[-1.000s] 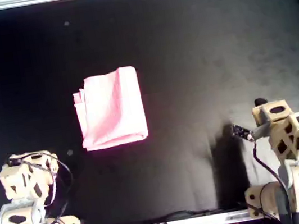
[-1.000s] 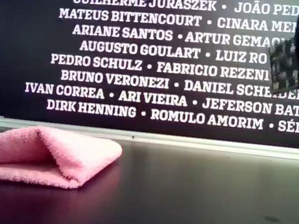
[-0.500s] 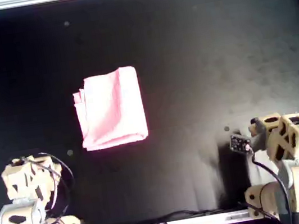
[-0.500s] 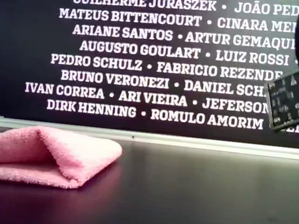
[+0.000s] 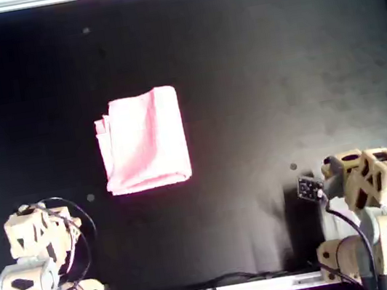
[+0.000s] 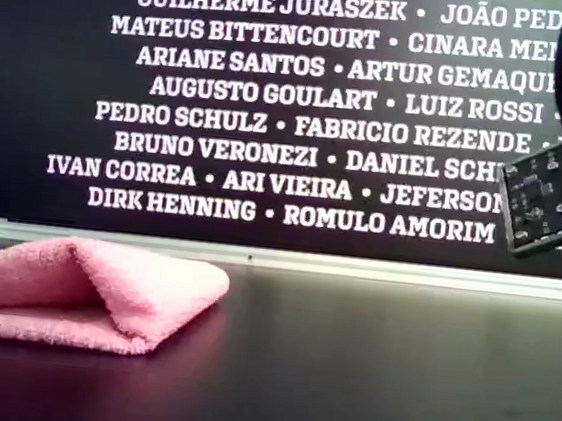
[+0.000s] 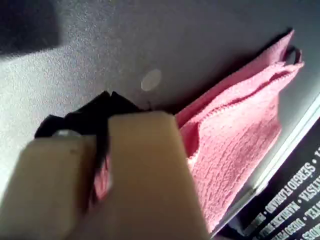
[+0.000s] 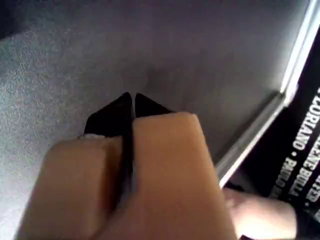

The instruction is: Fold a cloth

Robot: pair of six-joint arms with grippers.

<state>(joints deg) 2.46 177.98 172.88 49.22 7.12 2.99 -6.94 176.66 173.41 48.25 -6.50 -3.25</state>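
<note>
Two beige arms of latticed, cut-out plastic segments on grey-and-beige bases, each trailing loose black cables; left claw (image 7: 107, 100) and right claw (image 8: 128, 102) with blocky beige fingers ending in black pointed tips; small dark circuit board (image 5: 308, 188) beside one arm.

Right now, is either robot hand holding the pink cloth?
No. Both sets of jaws are shut on nothing, and the cloth lies folded on the table, apart from both arms.

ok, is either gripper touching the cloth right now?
No. In the overhead view the folded cloth lies alone on the black mat, with both arms pulled back near the bottom edge, clear of it.
</note>
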